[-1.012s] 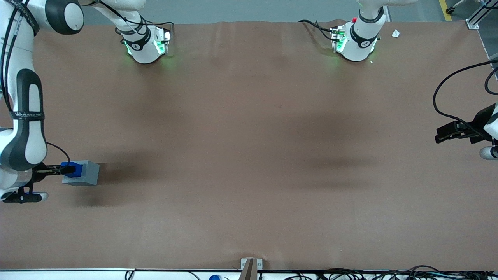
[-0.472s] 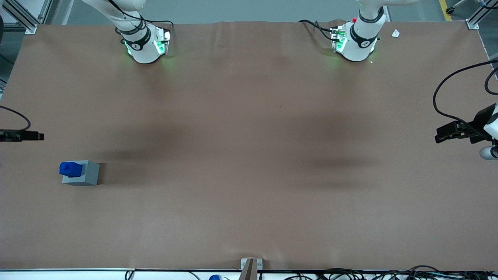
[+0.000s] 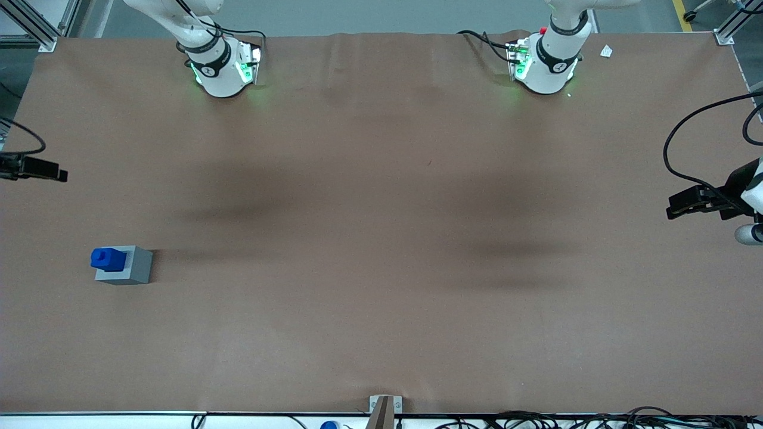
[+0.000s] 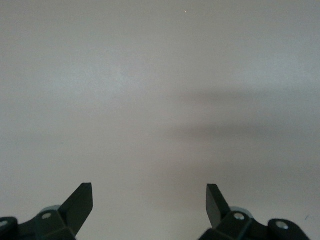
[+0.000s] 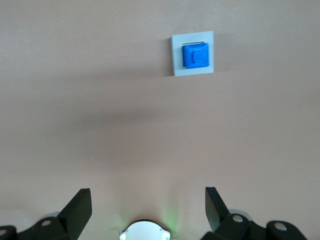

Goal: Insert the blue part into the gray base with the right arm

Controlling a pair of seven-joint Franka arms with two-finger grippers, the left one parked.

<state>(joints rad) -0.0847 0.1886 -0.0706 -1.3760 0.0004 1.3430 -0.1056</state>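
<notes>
The blue part (image 3: 108,258) sits in the top of the gray base (image 3: 136,269), which stands on the brown table toward the working arm's end. In the right wrist view the blue part (image 5: 195,55) fills the square recess of the gray base (image 5: 177,66), seen from high above. My right gripper (image 3: 58,175) hangs at the table's edge, farther from the front camera than the base and well apart from it. The gripper (image 5: 147,202) is open, with nothing between its fingers (image 5: 80,205).
The working arm's base (image 3: 222,70) and the parked arm's base (image 3: 545,62) glow green at the table's back edge. The working arm's base (image 5: 145,231) also shows in the right wrist view. A small bracket (image 3: 384,406) and cables lie at the front edge.
The gripper has let go of the blue part, which stays in the gray base. The arm has lifted and the gripper has drawn away from the front camera.
</notes>
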